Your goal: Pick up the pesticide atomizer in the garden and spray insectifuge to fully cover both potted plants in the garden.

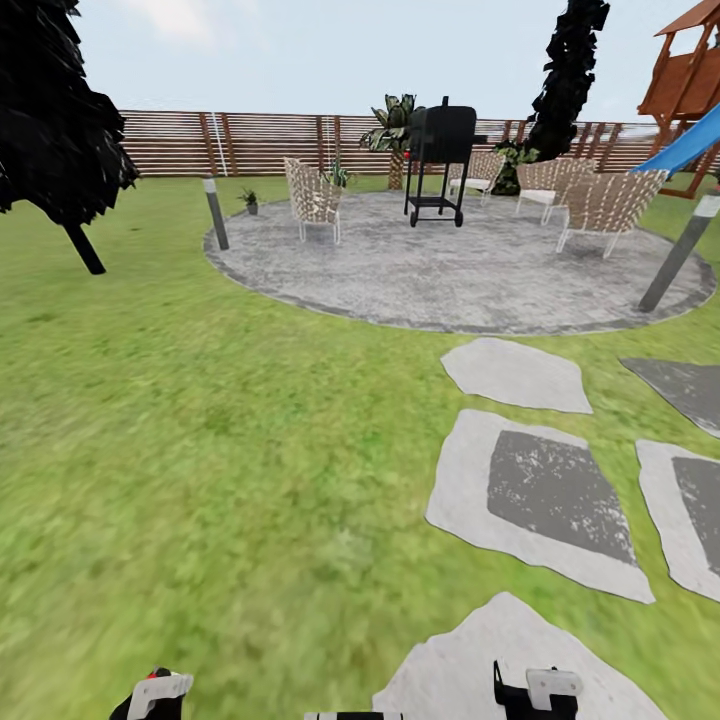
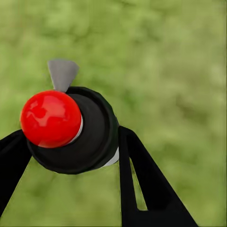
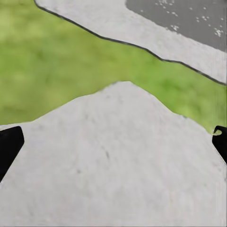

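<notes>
From the head camera I look across the lawn (image 1: 200, 430) to a round paved patio (image 1: 450, 270), my landmark here. On the patio stand a black grill (image 1: 438, 160) and several woven chairs (image 1: 312, 198); behind it runs the slatted fence (image 1: 250, 142). Just off the patio's left edge, past a short grey post (image 1: 216, 212), one small potted plant (image 1: 249, 201) sits on the grass, and a second leafy shape shows behind the left chair (too small for me to be sure of it). Between me and the patio lie pale stepping stones (image 1: 515, 374), with open grass to their left. Both arms are cut off at the frame's lower edge, so I see only their wrists there.

The left wrist camera gives what the head view cannot: my left hand (image 2: 71, 146) has its dark fingers pinched on either side of the pesticide atomizer (image 2: 80, 137), red top toward the lens, grey nozzle sticking out beyond it, blurred grass behind.

The right wrist camera shows my right hand (image 3: 113, 142) spread wide and holding nothing, fingertips at the frame's edges, over a stepping stone.
</notes>
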Controlling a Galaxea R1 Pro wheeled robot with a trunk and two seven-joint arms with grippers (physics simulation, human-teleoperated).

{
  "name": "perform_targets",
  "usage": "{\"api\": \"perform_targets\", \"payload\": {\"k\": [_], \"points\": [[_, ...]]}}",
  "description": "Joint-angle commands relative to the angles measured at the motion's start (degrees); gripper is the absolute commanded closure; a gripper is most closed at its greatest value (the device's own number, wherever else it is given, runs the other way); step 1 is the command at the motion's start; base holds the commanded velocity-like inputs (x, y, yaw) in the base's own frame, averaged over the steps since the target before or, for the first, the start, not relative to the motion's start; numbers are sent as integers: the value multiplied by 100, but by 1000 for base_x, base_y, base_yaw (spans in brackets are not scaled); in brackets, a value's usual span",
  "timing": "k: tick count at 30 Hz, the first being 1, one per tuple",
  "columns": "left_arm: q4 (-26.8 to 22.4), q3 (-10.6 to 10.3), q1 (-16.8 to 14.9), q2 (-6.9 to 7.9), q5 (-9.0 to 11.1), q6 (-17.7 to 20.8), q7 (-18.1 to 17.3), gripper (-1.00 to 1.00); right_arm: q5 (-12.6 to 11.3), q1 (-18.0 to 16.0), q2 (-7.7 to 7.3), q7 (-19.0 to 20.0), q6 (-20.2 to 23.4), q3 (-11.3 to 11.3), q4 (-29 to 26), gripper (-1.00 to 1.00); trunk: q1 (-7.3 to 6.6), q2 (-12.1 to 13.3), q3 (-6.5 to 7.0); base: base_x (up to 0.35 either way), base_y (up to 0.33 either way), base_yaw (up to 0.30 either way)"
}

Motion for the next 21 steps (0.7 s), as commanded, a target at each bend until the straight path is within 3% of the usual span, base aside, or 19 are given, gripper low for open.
{"api": "perform_targets", "payload": {"k": [1,21], "points": [[7,52,-3,0,-32,-16,-33,100,62,-3,0,-32,-10,-30,5,-100,2,-2,-5,337,0,0],[4,59,-3,-6,-32,-6,-33,100,62,-3,0,-32,-10,-30,5,-100,2,-2,-5,337,-13,0]]}}
